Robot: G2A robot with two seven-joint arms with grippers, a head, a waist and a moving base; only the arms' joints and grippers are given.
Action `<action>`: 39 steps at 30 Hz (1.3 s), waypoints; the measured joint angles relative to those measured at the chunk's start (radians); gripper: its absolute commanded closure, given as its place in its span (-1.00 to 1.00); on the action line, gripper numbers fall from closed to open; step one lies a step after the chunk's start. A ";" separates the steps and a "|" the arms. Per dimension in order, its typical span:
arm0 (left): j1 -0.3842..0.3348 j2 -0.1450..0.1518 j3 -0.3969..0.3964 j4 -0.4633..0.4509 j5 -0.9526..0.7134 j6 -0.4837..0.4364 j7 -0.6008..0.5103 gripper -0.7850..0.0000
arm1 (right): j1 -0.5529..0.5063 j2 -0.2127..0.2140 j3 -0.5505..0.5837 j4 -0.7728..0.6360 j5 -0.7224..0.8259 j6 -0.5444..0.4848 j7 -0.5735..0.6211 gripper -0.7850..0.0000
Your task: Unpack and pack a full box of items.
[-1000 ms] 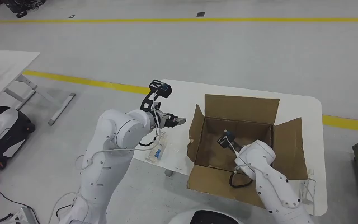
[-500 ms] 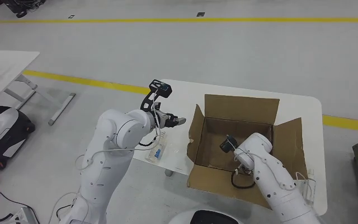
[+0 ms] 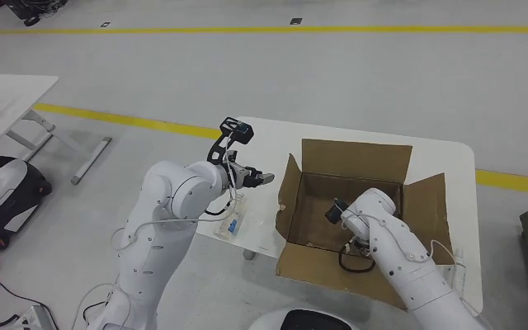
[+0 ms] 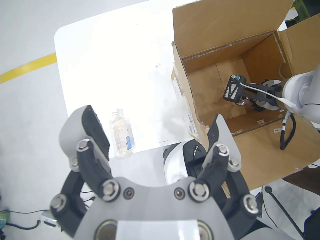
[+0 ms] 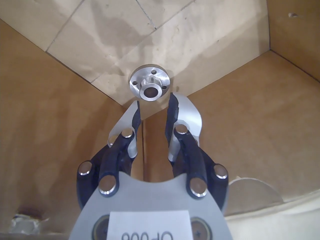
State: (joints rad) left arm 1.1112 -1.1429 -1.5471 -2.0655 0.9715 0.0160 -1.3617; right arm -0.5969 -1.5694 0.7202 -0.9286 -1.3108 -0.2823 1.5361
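Note:
An open cardboard box (image 3: 355, 161) stands on the white table (image 3: 272, 136), its flaps spread. My right gripper (image 5: 154, 102) is down inside the box, open, with its fingertips just short of a round metal flange (image 5: 149, 82) that lies on the box floor near a corner. The flange is not between the jaws. From the left wrist view that right gripper (image 4: 246, 102) shows low in the box. My left gripper (image 4: 152, 126) hangs open and empty above the table's left part, left of the box. A clear plastic bottle (image 4: 121, 136) lies on the table near the front edge.
The box walls (image 5: 250, 116) close in around my right gripper. A small crumpled bit of tape sticks to the box wall behind the right gripper. The bottle (image 3: 233, 224) is left of the box. Bare tabletop (image 4: 120, 58) stretches behind the bottle.
My right arm has shifted inside the box, its forearm swinging toward the far side. The left arm and the bottle have stayed put.

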 measured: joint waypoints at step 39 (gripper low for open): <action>0.000 0.000 0.000 0.000 0.000 0.000 0.000 -1.00 | 0.084 -0.104 -0.084 0.337 0.021 0.013 -0.139 0.13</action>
State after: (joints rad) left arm 1.1112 -1.1429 -1.5471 -2.0655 0.9715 0.0160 -1.3617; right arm -0.5128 -1.6733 0.6359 -0.5919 -1.2897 -0.2690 1.3976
